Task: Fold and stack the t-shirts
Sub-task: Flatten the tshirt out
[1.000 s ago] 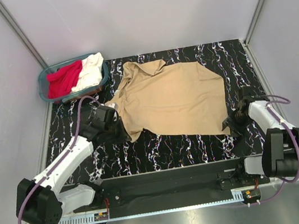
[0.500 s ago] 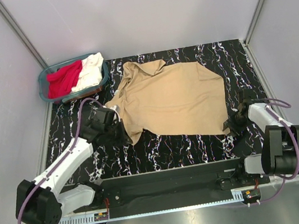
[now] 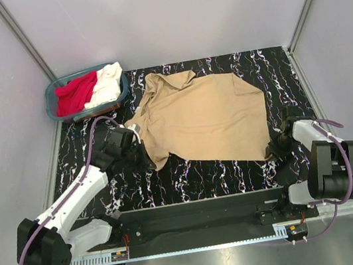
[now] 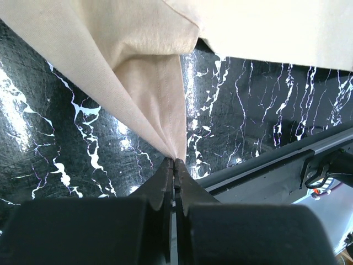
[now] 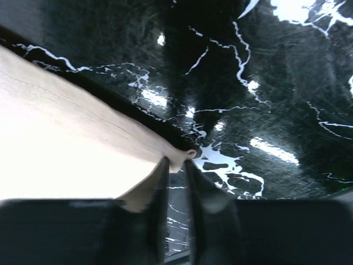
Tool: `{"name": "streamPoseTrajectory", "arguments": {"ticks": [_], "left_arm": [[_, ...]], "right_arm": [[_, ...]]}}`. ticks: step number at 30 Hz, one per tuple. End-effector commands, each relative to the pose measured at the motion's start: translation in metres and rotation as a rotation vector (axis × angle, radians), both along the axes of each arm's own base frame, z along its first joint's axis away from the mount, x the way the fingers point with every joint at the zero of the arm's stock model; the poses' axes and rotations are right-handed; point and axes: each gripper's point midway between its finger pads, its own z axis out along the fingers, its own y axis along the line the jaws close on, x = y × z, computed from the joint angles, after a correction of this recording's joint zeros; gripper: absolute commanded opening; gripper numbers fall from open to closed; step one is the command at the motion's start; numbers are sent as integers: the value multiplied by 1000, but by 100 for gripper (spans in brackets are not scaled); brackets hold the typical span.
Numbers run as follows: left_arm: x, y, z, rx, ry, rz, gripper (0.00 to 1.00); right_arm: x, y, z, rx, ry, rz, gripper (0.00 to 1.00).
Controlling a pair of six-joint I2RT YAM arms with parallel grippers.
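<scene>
You had the left gripper (image 4: 174,162) clamped on the tan shirt (image 3: 201,115)'s left edge, the right gripper (image 5: 175,163) astride its hem corner, bite unclear; both needed deep pinches before lifting

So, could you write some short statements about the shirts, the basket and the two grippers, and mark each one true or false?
1. The tan shirt lies spread out on the table. True.
2. The red shirt lies on the table beside it. False: it is in the teal basket, next to the white shirt.
3. The left gripper is shut on tan fabric. True.
4. The basket stands at the far right corner. False: far left.
5. The right gripper is at the tan shirt's near right corner. True.
</scene>
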Motion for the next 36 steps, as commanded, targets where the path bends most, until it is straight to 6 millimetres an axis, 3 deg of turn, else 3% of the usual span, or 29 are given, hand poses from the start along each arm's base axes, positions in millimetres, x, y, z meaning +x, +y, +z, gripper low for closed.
{"name": "streamPoseTrajectory", "arguments": {"ticks": [1,4,7,10,12,13,14,15,16,17,18,19,20,21,22,23,24,25,26,27,28,30,31,32,34,36], "left_arm": [[4,-6,18,-45,-47,-7,0],[8,-6,25,-42,-69,3,0],[16,-2,37,-23,-108,17,0],[29,6,58,19,-178,47,0],[39,9,84,32,-240,60,0],[45,14,95,54,-276,84,0],[53,13,120,40,-332,94,0],[62,19,134,66,-380,122,0],[71,20,164,46,-449,146,0],[77,22,178,50,-488,159,0],[85,25,188,70,-516,182,0],[92,25,218,52,-581,194,0],[96,27,232,65,-624,190,0],[103,33,247,84,-665,218,0],[110,34,276,74,-728,235,0],[115,38,292,93,-778,243,0],[120,44,308,106,-818,272,0],[119,47,345,74,-897,292,0],[124,47,363,76,-957,283,0],[123,48,382,60,-1004,289,0],[116,52,421,10,-1092,313,0],[103,53,460,-24,-1200,281,0],[86,59,494,-74,-1282,280,0],[75,61,514,-85,-1352,263,0],[38,71,557,-155,-1483,235,0],[5,81,585,-194,-1585,214,0]], "right_arm": [[5,-16,-15,-81,16,-31,14],[11,-18,-15,-90,13,-13,0],[23,-22,-2,-107,-37,20,0],[36,-27,27,-139,-114,49,0],[51,-33,55,-179,-191,76,0],[54,-35,74,-198,-240,83,0],[66,-41,100,-234,-305,94,0],[70,-43,116,-252,-339,94,0],[76,-45,138,-275,-400,93,0],[90,-51,172,-315,-484,98,0],[96,-54,189,-340,-523,97,0],[102,-57,208,-365,-566,96,0],[112,-63,246,-415,-647,97,0],[117,-65,265,-433,-683,97,0],[122,-69,281,-457,-711,97,0],[127,-74,323,-506,-793,85,0],[127,-76,342,-530,-827,77,0],[127,-80,362,-558,-864,64,0],[124,-84,403,-605,-946,36,0],[120,-85,423,-627,-987,25,0],[110,-87,461,-667,-1067,-2,0],[94,-88,496,-717,-1138,-24,0],[81,-88,515,-740,-1183,-42,0],[64,-88,542,-773,-1245,-69,0],[38,-85,569,-797,-1318,-97,0],[11,-80,597,-822,-1398,-116,0]]}}
